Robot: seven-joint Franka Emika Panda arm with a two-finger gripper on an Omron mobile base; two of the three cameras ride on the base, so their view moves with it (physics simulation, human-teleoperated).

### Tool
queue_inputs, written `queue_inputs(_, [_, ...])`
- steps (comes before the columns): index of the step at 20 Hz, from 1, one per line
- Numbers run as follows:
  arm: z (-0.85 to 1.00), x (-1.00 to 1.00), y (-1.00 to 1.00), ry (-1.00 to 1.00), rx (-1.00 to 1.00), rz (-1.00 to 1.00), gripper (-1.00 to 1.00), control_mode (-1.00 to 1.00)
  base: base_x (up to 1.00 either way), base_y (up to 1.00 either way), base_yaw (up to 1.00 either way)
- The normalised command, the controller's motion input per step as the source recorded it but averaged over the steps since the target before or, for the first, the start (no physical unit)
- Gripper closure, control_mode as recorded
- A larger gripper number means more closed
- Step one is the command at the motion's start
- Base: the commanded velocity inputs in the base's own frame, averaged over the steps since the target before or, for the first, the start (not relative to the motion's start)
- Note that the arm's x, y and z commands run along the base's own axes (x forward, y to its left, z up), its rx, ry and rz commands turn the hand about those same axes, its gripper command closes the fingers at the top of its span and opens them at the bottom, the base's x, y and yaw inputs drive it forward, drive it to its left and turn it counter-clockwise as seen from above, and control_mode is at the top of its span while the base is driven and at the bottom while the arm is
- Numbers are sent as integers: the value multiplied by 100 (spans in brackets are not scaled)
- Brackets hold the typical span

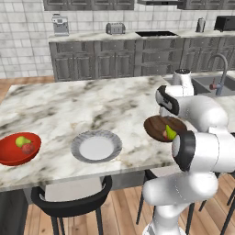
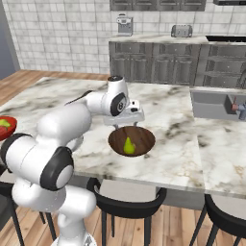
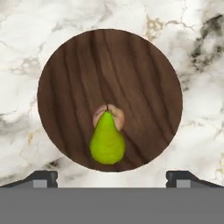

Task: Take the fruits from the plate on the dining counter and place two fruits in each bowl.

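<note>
Fruits are distributed: two in the red bowl (image 1: 18, 149), two in the brown bowl (image 3: 109, 98); plate (image 1: 96, 146) bare. Gripper (image 3: 111, 177) spread wide, holding nothing. Judged next: retract.

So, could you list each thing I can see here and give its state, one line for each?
plate: empty, flat on the dining counter.
red bowl: holds a pear and a reddish fruit.
brown bowl: holds a green pear lying over a pale reddish fruit.
tool: above the brown bowl, open, holding nothing.
</note>
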Motion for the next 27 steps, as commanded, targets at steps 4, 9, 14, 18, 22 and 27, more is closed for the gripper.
queue_inputs(4, [64,-41,19,0,0,-16,-100,-100,0,0,0])
queue_inputs(9, [53,-62,13,2,3,-19,-100,-100,0,0,0])
queue_inputs(14, [13,-75,37,0,7,-16,-100,-100,0,0,0])
queue_inputs(18, [47,-44,81,-7,0,-2,-100,-100,0,0,0])
queue_inputs(22, [55,-37,79,-13,0,0,-100,-100,0,0,0])
queue_inputs(27, [19,-55,49,-15,2,0,-100,-100,0,0,0])
